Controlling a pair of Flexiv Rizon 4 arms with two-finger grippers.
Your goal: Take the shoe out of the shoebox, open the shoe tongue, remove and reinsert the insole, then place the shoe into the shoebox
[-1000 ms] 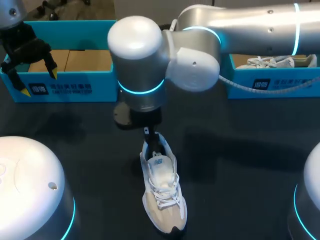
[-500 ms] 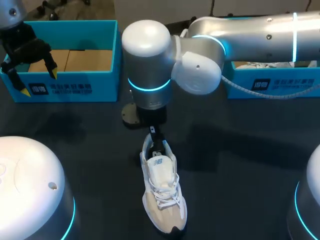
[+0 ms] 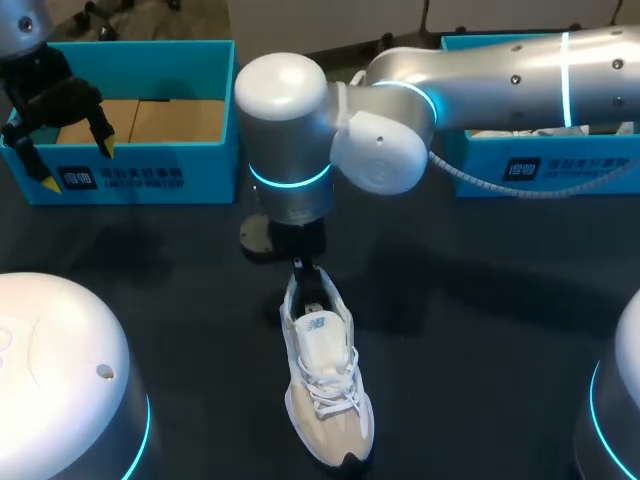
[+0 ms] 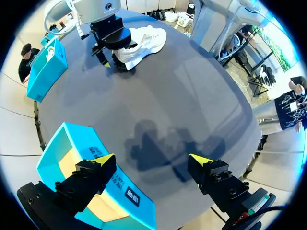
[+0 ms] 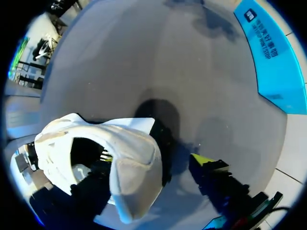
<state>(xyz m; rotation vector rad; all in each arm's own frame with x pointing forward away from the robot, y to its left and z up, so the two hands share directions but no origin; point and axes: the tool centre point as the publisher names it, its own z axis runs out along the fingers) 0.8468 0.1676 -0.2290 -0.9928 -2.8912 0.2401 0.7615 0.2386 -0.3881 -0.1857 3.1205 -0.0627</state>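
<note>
The shoe (image 3: pixel 322 380) is white and beige with a black toe; the shoebox (image 3: pixel 200 175) is turquoise, tan inside; the table (image 3: pixel 480 330) is dark grey.

Head view: we look down from above and behind our arms on the table (image 3: pixel 480 330), from its near edge to the left shoebox (image 3: pixel 130 175) and right shoebox (image 3: pixel 545 165) along the far edge.
Left wrist view: we look from high over the far left corner, past the left tool (image 4: pixel 152 159), across the table to the distant shoe (image 4: pixel 144 43).
Right wrist view: we look steeply down past the right tool (image 5: pixel 156 158), very close on the shoe's heel.
Shared: all three take in the shoe and the table around it; head and left wrist views both hold the left shoebox and the right arm (image 3: pixel 480 70).
</note>
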